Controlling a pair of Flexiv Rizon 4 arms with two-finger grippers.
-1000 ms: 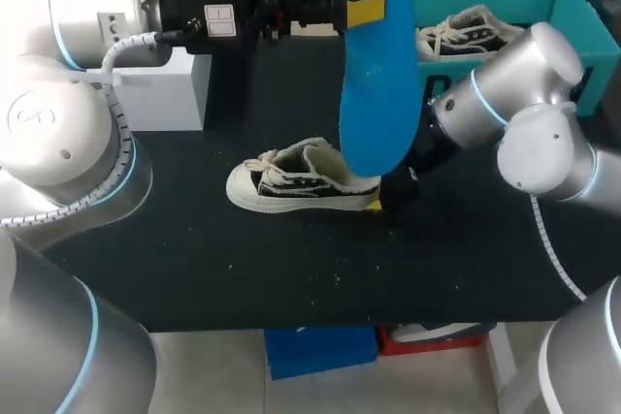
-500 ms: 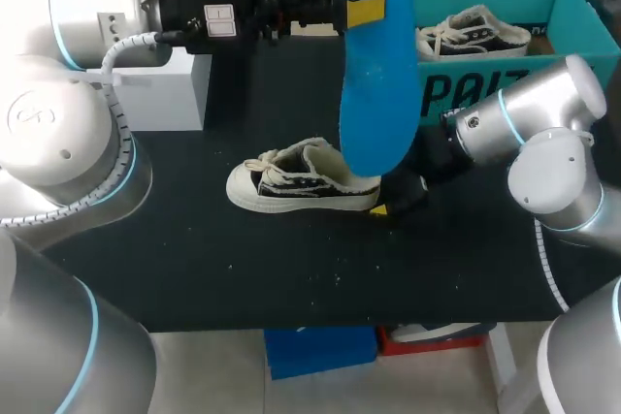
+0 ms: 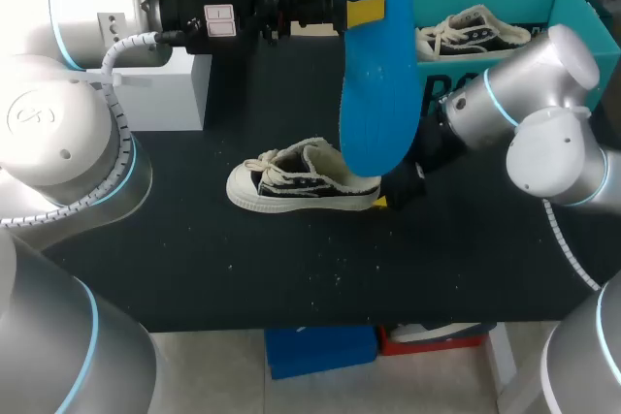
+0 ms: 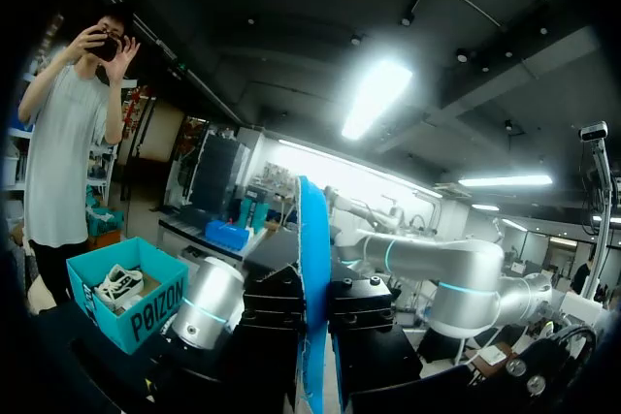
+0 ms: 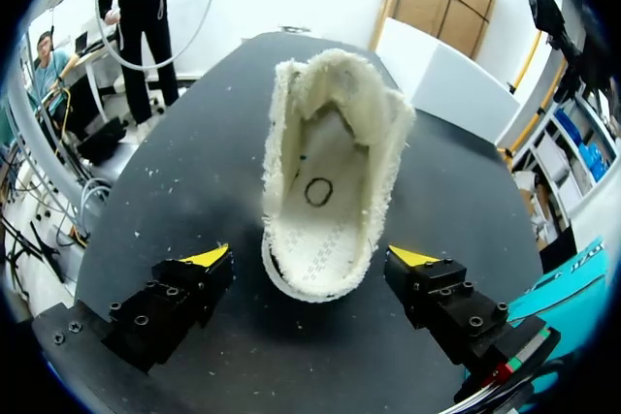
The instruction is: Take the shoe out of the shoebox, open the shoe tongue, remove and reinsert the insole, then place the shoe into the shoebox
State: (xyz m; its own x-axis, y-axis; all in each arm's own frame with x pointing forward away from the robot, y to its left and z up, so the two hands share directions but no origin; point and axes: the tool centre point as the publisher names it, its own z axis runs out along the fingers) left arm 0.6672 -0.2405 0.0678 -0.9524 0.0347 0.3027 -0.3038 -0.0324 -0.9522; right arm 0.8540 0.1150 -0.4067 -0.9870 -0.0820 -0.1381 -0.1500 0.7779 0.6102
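The shoe (image 3: 291,186) sits on the desk (image 3: 194,249), its heel between the spread, untouching fingers (image 5: 184,298) of the right claw (image 5: 310,256). The left claw (image 3: 361,11) is clenched on the blue insole (image 3: 376,84), held upright above. The shoe looks light, soft at its fleecy collar and firmer at the rubber sole, so low on the heel seems the surest grip.
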